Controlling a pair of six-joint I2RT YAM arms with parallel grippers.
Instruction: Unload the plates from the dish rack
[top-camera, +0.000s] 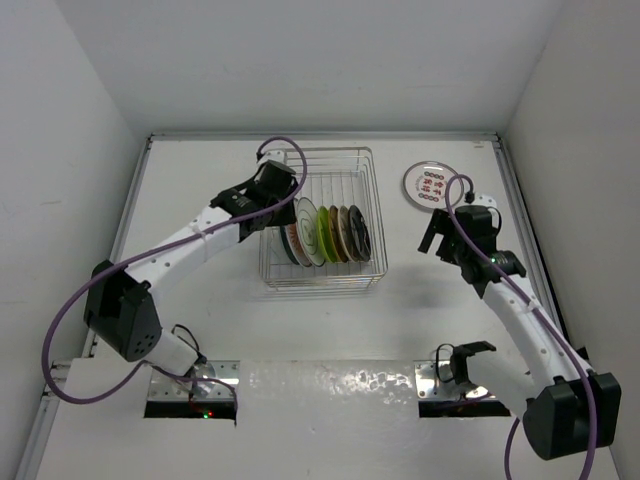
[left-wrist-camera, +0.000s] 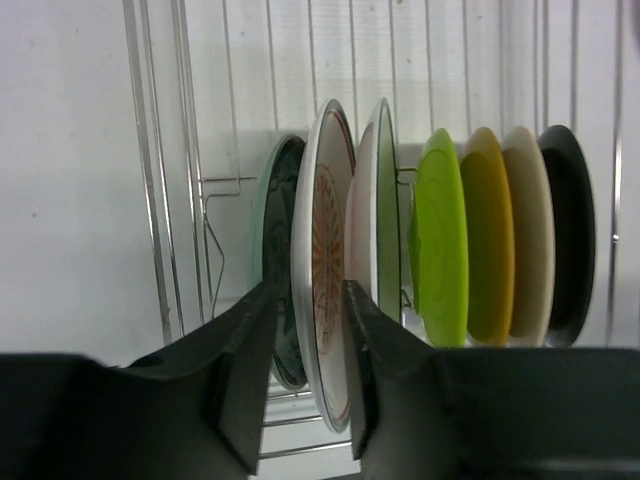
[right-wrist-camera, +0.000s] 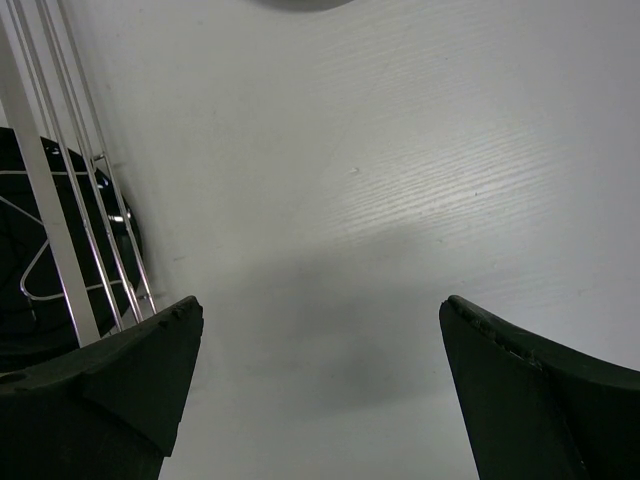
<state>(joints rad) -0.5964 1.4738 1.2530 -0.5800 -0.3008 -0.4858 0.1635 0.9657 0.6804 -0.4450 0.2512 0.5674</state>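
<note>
The dish rack (top-camera: 352, 160) holds a row of upright plates (top-camera: 330, 233). In the left wrist view they run from a dark green one (left-wrist-camera: 277, 230) through a white one with a red-brown pattern (left-wrist-camera: 322, 220), a lime one (left-wrist-camera: 442, 240) and a tan one (left-wrist-camera: 487, 240) to a dark one (left-wrist-camera: 568, 230). My left gripper (top-camera: 287, 207) (left-wrist-camera: 306, 288) straddles the edge of the patterned plate with a thin gap on its left side. One white plate with red marks (top-camera: 432, 185) lies flat on the table. My right gripper (top-camera: 437, 238) (right-wrist-camera: 320, 305) is open and empty above the table.
The rack's wire wall (right-wrist-camera: 60, 200) stands close to the left of my right gripper, with a dark plate (right-wrist-camera: 25, 260) behind it. White walls enclose the table on three sides. Purple cables loop over both arms.
</note>
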